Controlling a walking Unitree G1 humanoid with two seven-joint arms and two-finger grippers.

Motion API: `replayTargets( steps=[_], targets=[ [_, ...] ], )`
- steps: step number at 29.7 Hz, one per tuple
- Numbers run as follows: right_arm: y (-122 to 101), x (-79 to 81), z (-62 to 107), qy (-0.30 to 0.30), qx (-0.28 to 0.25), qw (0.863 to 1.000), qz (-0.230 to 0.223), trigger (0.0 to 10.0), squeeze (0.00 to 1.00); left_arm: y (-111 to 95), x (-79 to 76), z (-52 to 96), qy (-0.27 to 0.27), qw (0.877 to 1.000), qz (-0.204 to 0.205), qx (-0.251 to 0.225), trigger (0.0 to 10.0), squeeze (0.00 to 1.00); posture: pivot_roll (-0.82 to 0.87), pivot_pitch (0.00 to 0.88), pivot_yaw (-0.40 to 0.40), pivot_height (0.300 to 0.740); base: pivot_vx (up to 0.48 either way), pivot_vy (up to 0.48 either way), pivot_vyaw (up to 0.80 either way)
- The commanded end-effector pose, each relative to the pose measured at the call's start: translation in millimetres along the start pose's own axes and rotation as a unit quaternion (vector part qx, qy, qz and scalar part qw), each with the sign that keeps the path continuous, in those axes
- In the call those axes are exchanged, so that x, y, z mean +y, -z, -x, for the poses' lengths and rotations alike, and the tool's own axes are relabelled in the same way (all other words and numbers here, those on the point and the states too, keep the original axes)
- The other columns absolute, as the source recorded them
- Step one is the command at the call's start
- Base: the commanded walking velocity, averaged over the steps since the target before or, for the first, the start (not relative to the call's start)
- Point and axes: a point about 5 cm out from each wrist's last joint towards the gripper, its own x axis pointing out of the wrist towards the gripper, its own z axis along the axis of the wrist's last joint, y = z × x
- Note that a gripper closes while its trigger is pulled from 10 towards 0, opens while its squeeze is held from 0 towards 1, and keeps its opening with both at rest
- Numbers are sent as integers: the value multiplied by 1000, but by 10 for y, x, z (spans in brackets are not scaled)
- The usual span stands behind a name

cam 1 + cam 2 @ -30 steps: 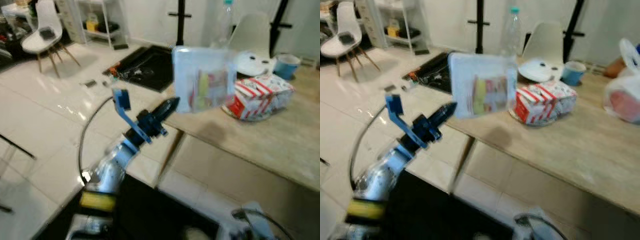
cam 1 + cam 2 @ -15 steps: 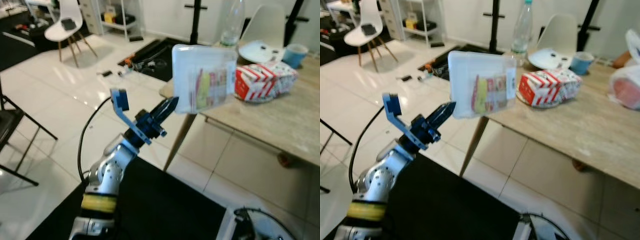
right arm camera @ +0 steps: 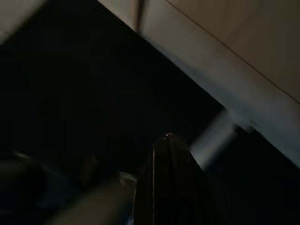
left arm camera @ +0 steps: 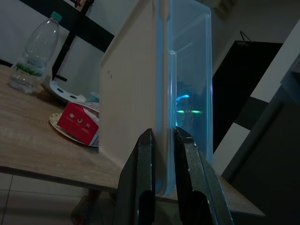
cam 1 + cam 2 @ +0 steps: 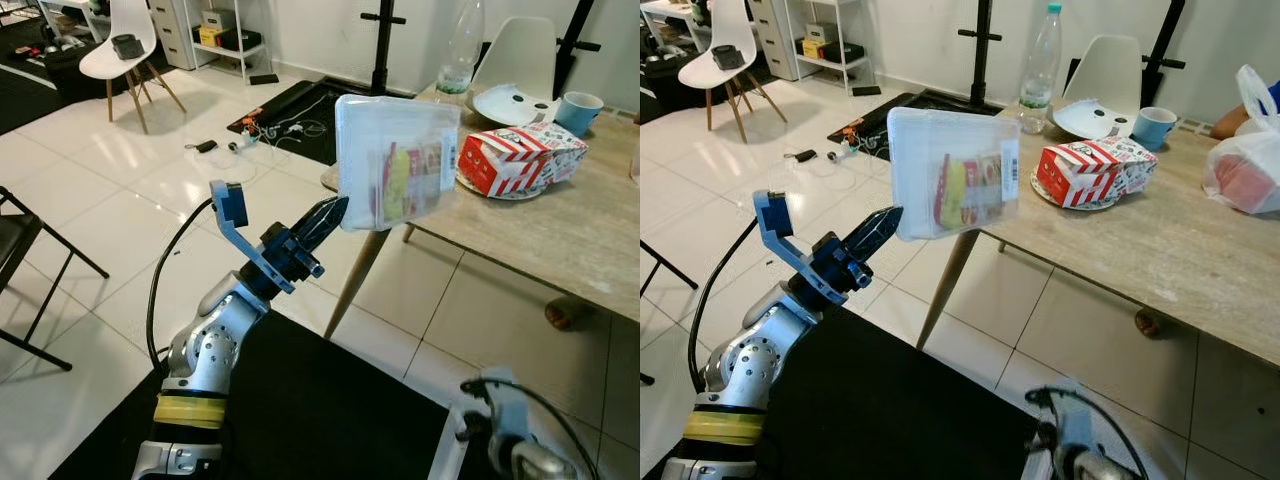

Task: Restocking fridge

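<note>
A clear plastic container [image 5: 395, 165] with colourful packets inside is held upright in the air, at the near corner of a wooden table [image 5: 560, 240]. My left gripper [image 5: 335, 210] is shut on the container's lower left edge. In the left wrist view the two black fingers [image 4: 145, 183] pinch the rim where the white lid meets the clear blue-tinted container [image 4: 190, 75]. My right arm [image 5: 1070, 462] hangs low at the bottom right. The right wrist view is dark, and its gripper [image 3: 168, 140] shows as one closed wedge with nothing in it.
On the table lie a red and white carton pack [image 5: 1095, 168] on a plate, a water bottle [image 5: 1038, 65], a blue cup [image 5: 1152, 125] and a plastic bag [image 5: 1245, 170]. A white chair [image 5: 125, 50], floor cables [image 5: 260, 135] and a black chair frame [image 5: 30, 270] stand to the left.
The camera has moved and the blur has gone: the table now sits a little farther off to the right. The container stays clamped in my left gripper, at about the same height.
</note>
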Motion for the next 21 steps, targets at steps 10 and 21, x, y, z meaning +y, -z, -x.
replayTargets(
  steps=[10, 21],
  targets=[
    [-542, 605, -2, -393, -104, 914, -18, 10000, 0, -48, -112, 123, 71, 997, 19, 14, 10000, 0, -58, 0, 7, 740, 0, 0, 0],
    [-1121, 889, 184, -536, -215, 816, -17, 10000, 0, -207, -36, 256, 60, 998, 9, -18, 10000, 0, -56, 0, -2, 740, 0, 0, 0]
  ],
)
